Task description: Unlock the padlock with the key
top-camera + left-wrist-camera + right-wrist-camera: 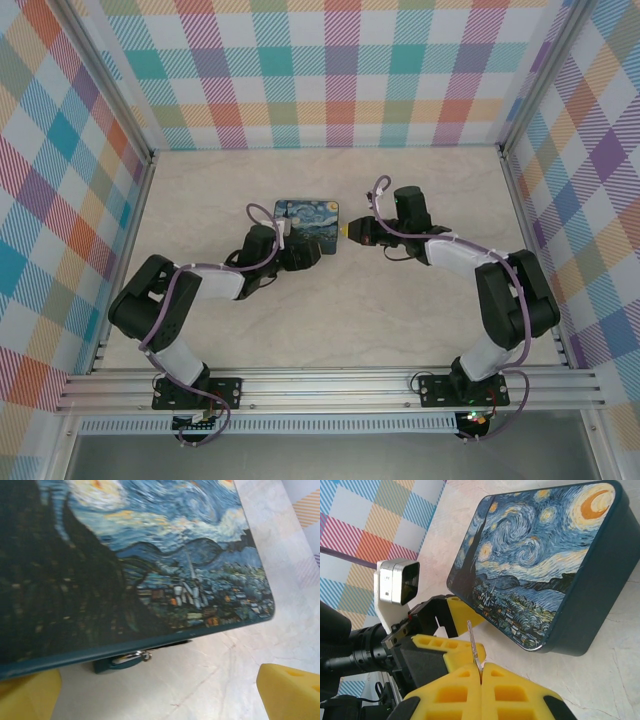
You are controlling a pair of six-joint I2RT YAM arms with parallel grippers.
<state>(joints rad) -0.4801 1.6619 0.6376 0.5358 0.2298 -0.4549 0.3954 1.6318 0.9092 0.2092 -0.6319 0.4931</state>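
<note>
The left arm and right arm bend inward to the Starry Night tin: left tool at its 7 o'clock, spread wide, right tool at its 3 o'clock. The padlock lies against the tin's wall, long axis 9-to-3; the key, pinched in the right tool, points to 9 o'clock.

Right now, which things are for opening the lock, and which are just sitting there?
For the job:
padlock, at the edge of the painted tin
key, pinched in the right gripper
left gripper, open by the padlock

Just there:
painted tin
table
checked walls
</note>
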